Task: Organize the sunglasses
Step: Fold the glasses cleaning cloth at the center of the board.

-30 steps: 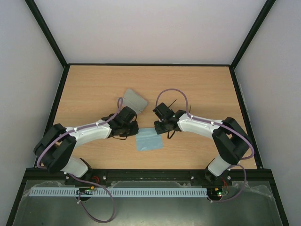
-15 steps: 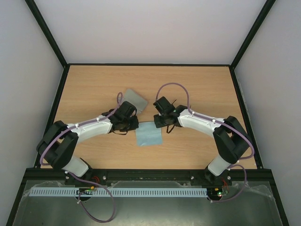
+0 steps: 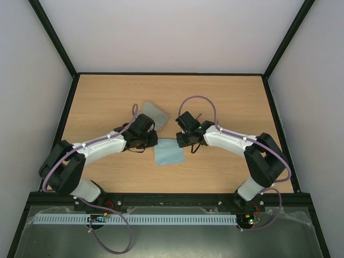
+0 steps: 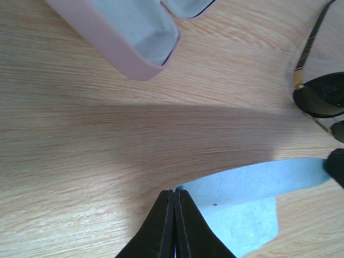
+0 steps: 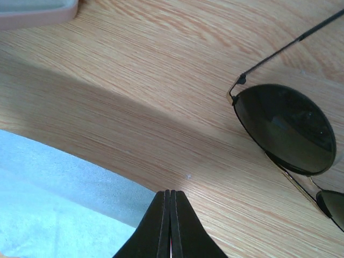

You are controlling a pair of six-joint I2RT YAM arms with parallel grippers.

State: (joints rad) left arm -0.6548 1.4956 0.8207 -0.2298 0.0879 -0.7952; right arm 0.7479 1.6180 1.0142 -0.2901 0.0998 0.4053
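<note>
The sunglasses [image 5: 285, 129], with dark oval lenses and a thin wire frame, lie on the wooden table just right of my right gripper. They also show at the right edge of the left wrist view [image 4: 321, 98], and one arm pokes out in the top view [image 3: 198, 116]. My left gripper [image 4: 174, 192] is shut on one corner of the light blue cloth [image 4: 252, 185]. My right gripper [image 5: 170, 192] is shut on the opposite corner of the cloth [image 5: 48, 183]. The cloth's far edge is lifted and stretched between them [image 3: 169, 153]. The open pink case [image 4: 131, 40] lies beyond the left gripper [image 3: 152, 141].
In the top view the case [image 3: 155, 112] sits at mid-table, just behind the two grippers, with the right gripper [image 3: 181, 141] close to the sunglasses. Black frame rails [image 3: 70, 115] border the table on the left, right and far sides. White walls stand behind.
Both grippers have moved away from the arm bases toward the case, carrying the blue cloth with them. The sunglasses and case have stayed put.
</note>
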